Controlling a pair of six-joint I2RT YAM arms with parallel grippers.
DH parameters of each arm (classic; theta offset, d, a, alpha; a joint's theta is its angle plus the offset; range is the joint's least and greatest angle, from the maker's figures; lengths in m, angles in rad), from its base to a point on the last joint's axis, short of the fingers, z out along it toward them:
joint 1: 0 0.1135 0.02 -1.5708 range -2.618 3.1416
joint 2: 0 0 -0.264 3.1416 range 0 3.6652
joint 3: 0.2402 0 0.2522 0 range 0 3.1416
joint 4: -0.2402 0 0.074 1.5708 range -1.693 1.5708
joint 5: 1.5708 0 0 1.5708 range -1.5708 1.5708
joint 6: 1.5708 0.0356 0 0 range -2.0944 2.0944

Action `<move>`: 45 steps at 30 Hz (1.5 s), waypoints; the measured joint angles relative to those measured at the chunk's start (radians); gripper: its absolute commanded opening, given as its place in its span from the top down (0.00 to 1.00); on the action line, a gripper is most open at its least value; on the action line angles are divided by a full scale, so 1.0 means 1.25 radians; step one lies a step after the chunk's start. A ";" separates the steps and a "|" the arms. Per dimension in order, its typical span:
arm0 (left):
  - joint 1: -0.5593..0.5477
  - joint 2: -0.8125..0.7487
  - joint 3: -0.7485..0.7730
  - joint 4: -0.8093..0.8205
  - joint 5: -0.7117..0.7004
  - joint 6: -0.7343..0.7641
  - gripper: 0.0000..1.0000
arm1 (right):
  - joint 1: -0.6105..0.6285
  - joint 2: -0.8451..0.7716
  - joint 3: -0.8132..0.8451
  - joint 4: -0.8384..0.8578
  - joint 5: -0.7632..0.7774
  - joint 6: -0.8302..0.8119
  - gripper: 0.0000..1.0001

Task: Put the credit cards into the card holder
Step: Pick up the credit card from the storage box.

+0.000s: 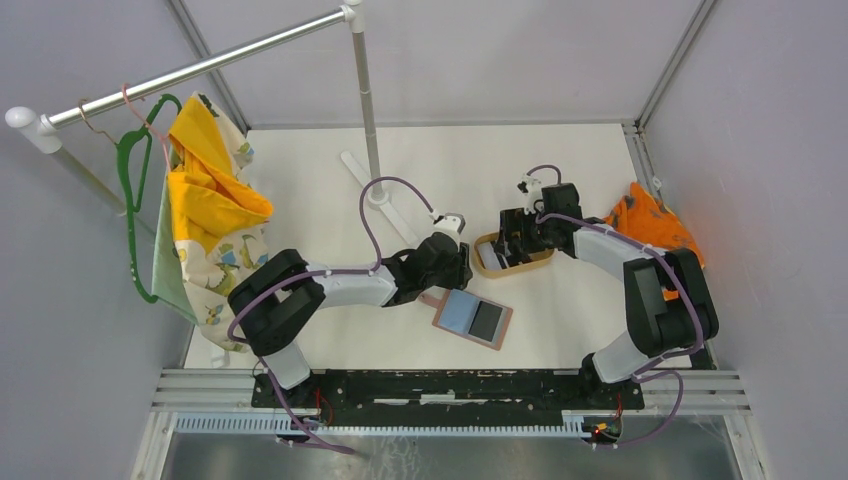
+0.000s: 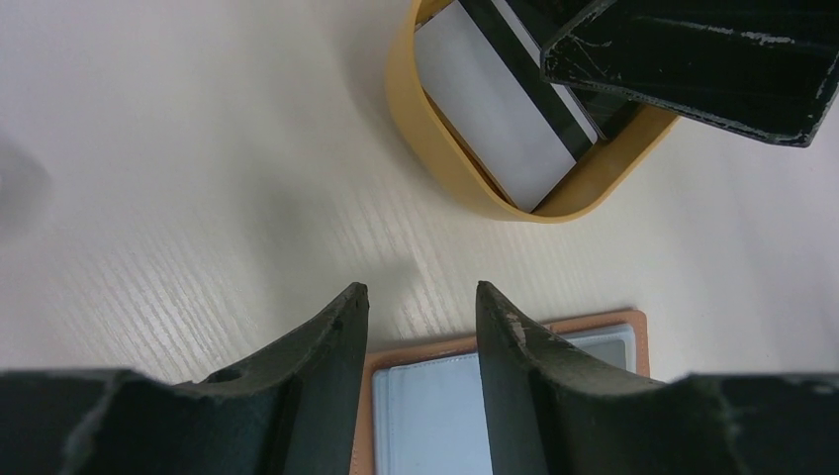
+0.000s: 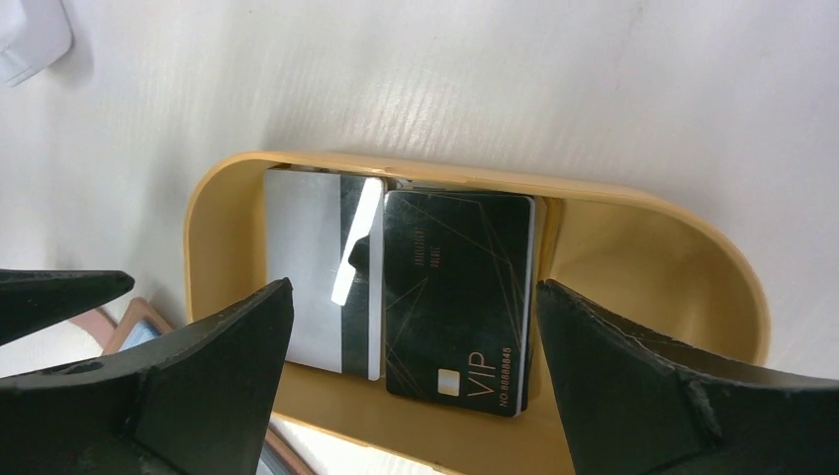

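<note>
The card holder [image 1: 472, 320] lies open and flat on the table, reddish-brown, with a blue panel and a dark panel showing inside. Its corner shows in the left wrist view [image 2: 604, 330]. My left gripper [image 1: 452, 272] is open and empty, low over the holder's far edge [image 2: 420, 290]. A black VIP card [image 3: 460, 297] and a white card with a dark stripe [image 3: 312, 262] lie in the tan oval tray [image 3: 653, 247]. My right gripper [image 3: 414, 285] is open wide and empty just above these cards, over the tray [image 1: 492, 268].
A clothes rack stands on its base [image 1: 380, 195] at the back centre. Yellow patterned cloth [image 1: 210, 190] and a green hanger hang at the left. An orange cloth [image 1: 650, 225] lies at the right edge. The rack's white foot [image 3: 30, 35] lies left of the tray.
</note>
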 measured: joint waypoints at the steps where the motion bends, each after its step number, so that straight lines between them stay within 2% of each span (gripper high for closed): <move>1: 0.000 0.000 0.000 0.000 0.000 0.000 0.50 | -0.001 -0.002 0.000 0.000 0.003 -0.003 0.02; 11: 0.000 0.034 0.032 -0.012 0.001 0.000 0.54 | -0.005 0.016 0.004 -0.003 0.048 -0.020 0.02; 29: 0.000 0.076 0.079 -0.049 0.007 0.023 0.57 | -0.031 0.031 0.010 0.009 -0.141 0.012 0.12; 45: 0.000 0.088 0.088 -0.076 0.021 0.026 0.58 | -0.068 0.031 -0.022 0.083 -0.290 0.080 0.20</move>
